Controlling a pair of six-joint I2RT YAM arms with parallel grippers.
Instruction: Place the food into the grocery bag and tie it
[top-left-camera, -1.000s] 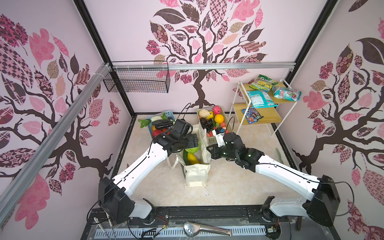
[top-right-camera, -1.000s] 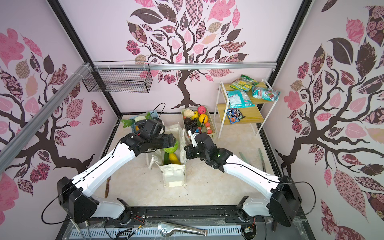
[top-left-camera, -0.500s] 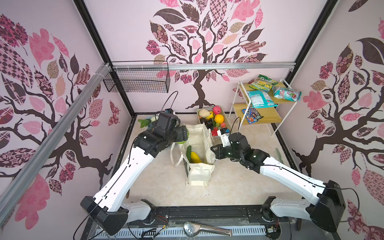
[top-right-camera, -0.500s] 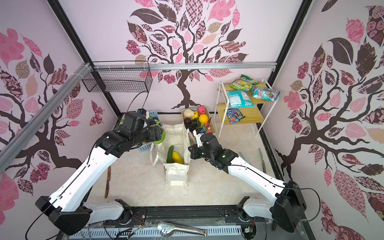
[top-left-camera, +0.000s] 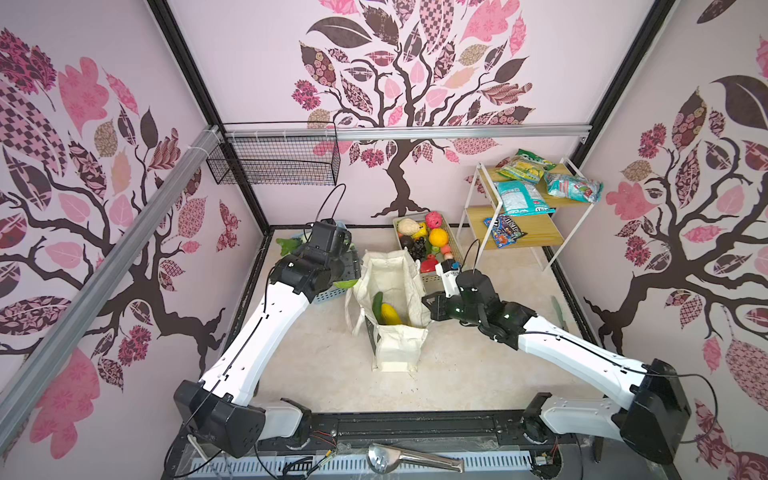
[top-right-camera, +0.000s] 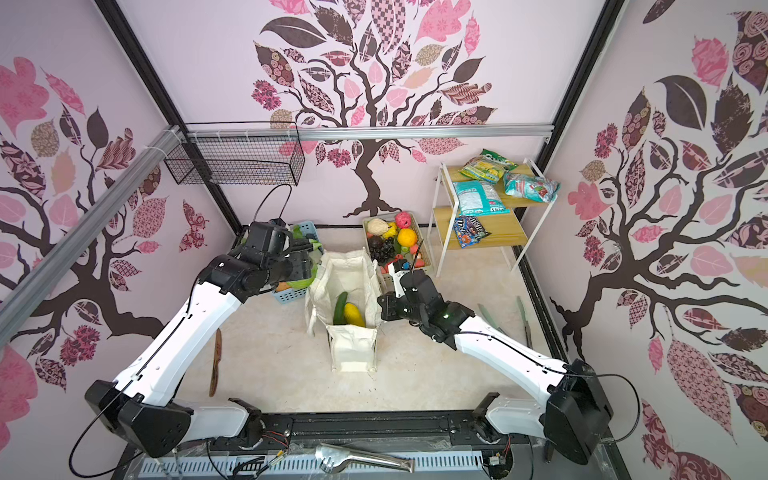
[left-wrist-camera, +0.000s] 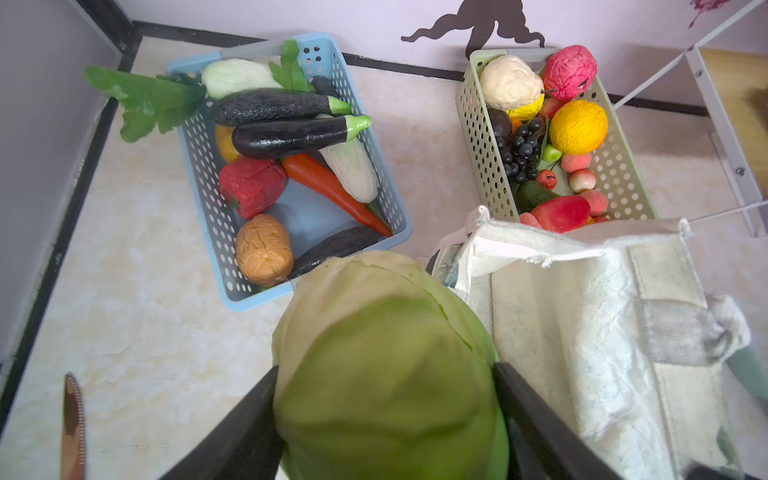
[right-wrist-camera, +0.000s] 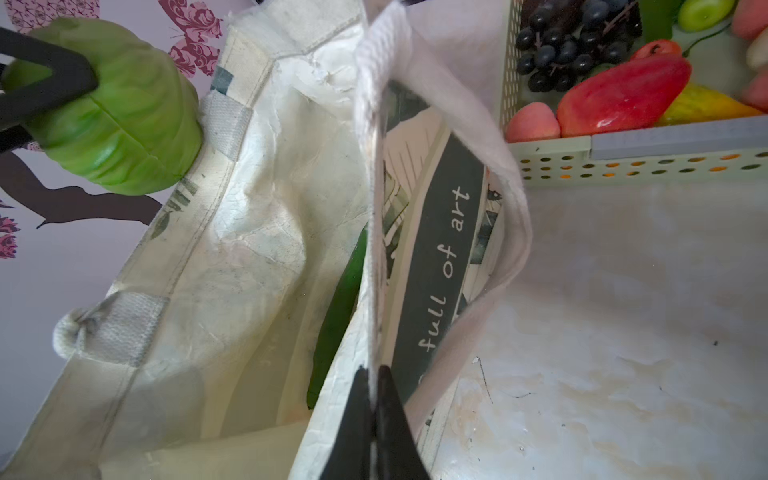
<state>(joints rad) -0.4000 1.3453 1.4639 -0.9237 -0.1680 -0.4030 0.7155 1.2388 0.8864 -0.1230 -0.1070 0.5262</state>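
Observation:
The cream grocery bag (top-left-camera: 392, 266) (top-right-camera: 349, 266) stands open mid-floor, with a green cucumber (top-left-camera: 377, 305) and a yellow fruit (top-left-camera: 391, 314) inside. My right gripper (right-wrist-camera: 376, 370) (top-left-camera: 426, 301) is shut on the bag's right wall, beside the dark "full of art" panel (right-wrist-camera: 440, 266). My left gripper (left-wrist-camera: 384, 368) (top-left-camera: 349, 270) is gripping a green cabbage (left-wrist-camera: 386, 353) (right-wrist-camera: 124, 116), held just outside the bag's left rim, touching or almost touching a strap patch. More food fills two baskets.
A blue basket (left-wrist-camera: 399, 208) of vegetables sits left of the bag, a pale green basket (left-wrist-camera: 469, 137) of fruit behind it. At the back right, a white shelf (top-left-camera: 519, 232) holds snack packets. A knife (top-right-camera: 215, 361) lies on the floor left; tongs (top-left-camera: 415, 457) lie at the front.
My left gripper has carried the cabbage from over the bag's mouth to its left side. The right gripper has kept its hold on the bag wall.

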